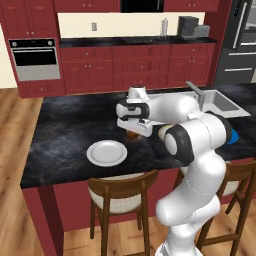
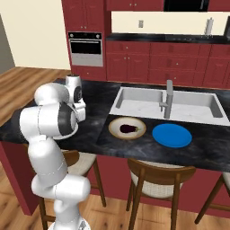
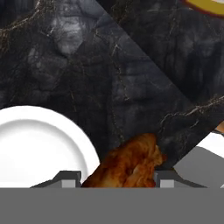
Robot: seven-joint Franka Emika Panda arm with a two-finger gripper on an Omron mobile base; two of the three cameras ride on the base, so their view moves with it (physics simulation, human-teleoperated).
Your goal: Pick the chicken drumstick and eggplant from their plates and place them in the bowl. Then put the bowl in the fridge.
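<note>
- Above the middle of the dark surface (image 1: pixel 65 130), just beside the white plate (image 1: pixel 107 153), your gripper (image 3: pixel 116 180) hangs with the chicken drumstick (image 3: pixel 127 162) between its fingers (image 3: pixel 65 178).
- You can see a finger tip on each side of the drumstick in the hand view, but you cannot tell whether they press on it or stand a little off it.
- The drumstick sits off the white plate, over bare dark stone, with the plate's rim just beside it.
- Toward the near edge of the surface, in front of the sink (image 2: pixel 134 104), you have the bowl (image 2: pixel 127 128) with the eggplant (image 2: pixel 128 128) lying inside it.
- The blue plate (image 2: pixel 172 135) lies just beside the bowl, by the same near edge.
- The fridge (image 1: pixel 239 42) stands beyond the far right corner of the surface.
</note>
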